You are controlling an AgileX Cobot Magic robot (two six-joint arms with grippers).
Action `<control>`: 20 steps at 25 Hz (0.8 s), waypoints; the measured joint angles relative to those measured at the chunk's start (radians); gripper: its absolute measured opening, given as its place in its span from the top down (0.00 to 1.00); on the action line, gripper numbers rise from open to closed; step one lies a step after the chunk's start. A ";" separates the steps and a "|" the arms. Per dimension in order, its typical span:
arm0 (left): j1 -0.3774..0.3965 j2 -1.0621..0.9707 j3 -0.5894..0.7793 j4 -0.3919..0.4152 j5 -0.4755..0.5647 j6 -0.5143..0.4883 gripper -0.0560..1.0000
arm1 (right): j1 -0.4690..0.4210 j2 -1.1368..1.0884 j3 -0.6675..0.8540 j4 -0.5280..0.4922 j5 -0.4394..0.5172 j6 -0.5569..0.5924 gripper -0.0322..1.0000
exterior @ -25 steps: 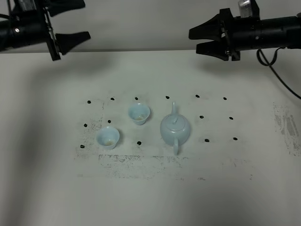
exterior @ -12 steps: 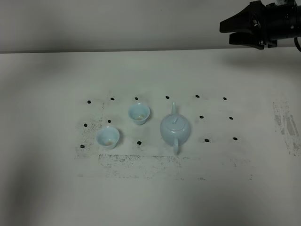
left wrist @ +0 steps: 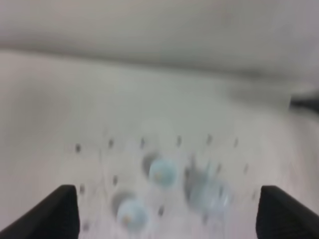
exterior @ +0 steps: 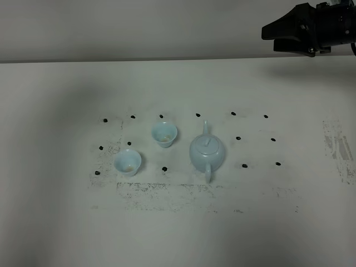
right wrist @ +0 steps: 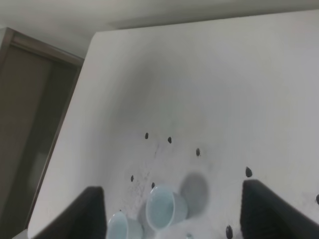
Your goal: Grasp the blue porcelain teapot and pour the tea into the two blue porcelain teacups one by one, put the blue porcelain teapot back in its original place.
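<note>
Matte white counter (exterior: 55, 222) wears a grey speckled scuff (exterior: 167, 194) nearest. Beyond stand a glossy pale-blue flared teacup (exterior: 128, 162), the round-bellied teapot (exterior: 207, 153) with loop handle nearward, then a second teacup (exterior: 164, 134), all apart among black dots (exterior: 238, 138). Farthest, the black right pincer (exterior: 271, 38) hangs wide open, empty; the blurred left pincer (left wrist: 169, 211) also gapes, holding nothing.

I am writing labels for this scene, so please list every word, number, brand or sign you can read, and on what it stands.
None: the teapot, the two teacups and the table bear no writing; the black dots are plain marks.
</note>
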 joint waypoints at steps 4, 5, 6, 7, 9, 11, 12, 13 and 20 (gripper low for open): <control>-0.135 -0.129 0.173 0.157 -0.057 -0.018 0.26 | 0.000 0.000 0.000 0.000 -0.004 -0.001 0.40; -0.161 -0.166 0.220 0.198 -0.081 -0.026 0.26 | 0.000 0.000 0.000 0.000 -0.004 -0.001 0.40; -0.183 -0.198 0.265 0.239 -0.101 -0.036 0.26 | 0.000 0.000 0.000 0.000 -0.004 -0.001 0.40; -0.198 -0.236 0.302 0.271 -0.117 -0.047 0.26 | 0.000 0.000 0.000 0.000 -0.004 -0.002 0.40; -0.225 -0.312 0.383 0.341 -0.132 -0.060 0.26 | 0.000 0.000 0.000 0.000 -0.004 -0.003 0.40; -0.239 -0.379 0.459 0.391 -0.130 -0.073 0.26 | 0.000 0.000 0.000 0.000 -0.005 -0.004 0.40; -0.241 -0.416 0.502 0.411 -0.125 -0.074 0.26 | 0.000 0.000 0.000 0.000 -0.005 -0.004 0.40; -0.241 -0.455 0.547 0.429 -0.124 -0.075 0.26 | 0.000 0.000 0.000 0.000 -0.006 -0.004 0.40; -0.241 -0.733 0.812 0.477 -0.120 -0.077 0.26 | 0.000 0.000 0.000 0.000 -0.008 -0.007 0.40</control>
